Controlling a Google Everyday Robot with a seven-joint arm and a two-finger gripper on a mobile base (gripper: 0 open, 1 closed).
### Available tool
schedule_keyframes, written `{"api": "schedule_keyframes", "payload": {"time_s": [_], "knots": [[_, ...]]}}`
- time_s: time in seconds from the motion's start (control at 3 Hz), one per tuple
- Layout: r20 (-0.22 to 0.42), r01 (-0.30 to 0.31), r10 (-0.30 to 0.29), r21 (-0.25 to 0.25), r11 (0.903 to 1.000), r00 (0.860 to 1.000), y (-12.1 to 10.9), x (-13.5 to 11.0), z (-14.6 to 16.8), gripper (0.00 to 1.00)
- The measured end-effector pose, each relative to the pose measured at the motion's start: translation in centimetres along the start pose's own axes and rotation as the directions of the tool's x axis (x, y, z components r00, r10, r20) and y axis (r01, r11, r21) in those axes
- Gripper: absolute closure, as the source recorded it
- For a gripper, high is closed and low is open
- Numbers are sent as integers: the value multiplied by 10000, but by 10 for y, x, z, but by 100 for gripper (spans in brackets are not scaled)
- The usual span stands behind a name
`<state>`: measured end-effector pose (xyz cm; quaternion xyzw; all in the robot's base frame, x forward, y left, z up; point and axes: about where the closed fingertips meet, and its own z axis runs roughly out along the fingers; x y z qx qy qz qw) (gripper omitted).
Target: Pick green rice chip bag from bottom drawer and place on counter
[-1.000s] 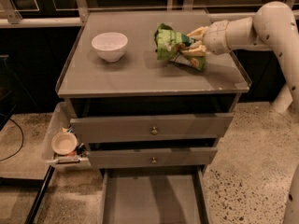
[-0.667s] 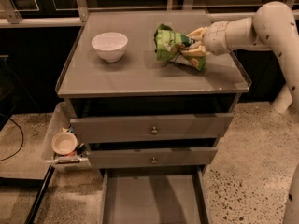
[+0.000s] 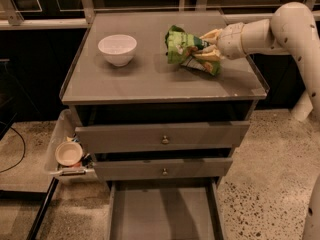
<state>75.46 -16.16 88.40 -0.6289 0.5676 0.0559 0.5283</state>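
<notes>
The green rice chip bag (image 3: 184, 49) lies crumpled on the counter (image 3: 150, 81), right of centre. My gripper (image 3: 208, 46) reaches in from the right on the white arm (image 3: 280, 31), and its tan fingers (image 3: 210, 34) are open at the bag's right end. The bag's lower edge touches the counter top. The bottom drawer (image 3: 160, 211) is pulled out at the foot of the cabinet, and its grey floor is bare.
A white bowl (image 3: 117, 49) stands on the counter's left side. The two knobbed drawers (image 3: 162, 139) are slightly ajar. A clear bin (image 3: 62, 156) holding a small bowl hangs at the cabinet's left. Speckled floor lies to the right.
</notes>
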Motion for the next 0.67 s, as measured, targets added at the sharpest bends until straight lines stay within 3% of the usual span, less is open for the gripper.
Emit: {"api": "schedule_keyframes", "payload": {"time_s": [0.33,0.67], "knots": [[0,0,0,0,10000,10000,0,0,0,13],[1,0,0,-1,10000,10000,0,0,0,0]]}}
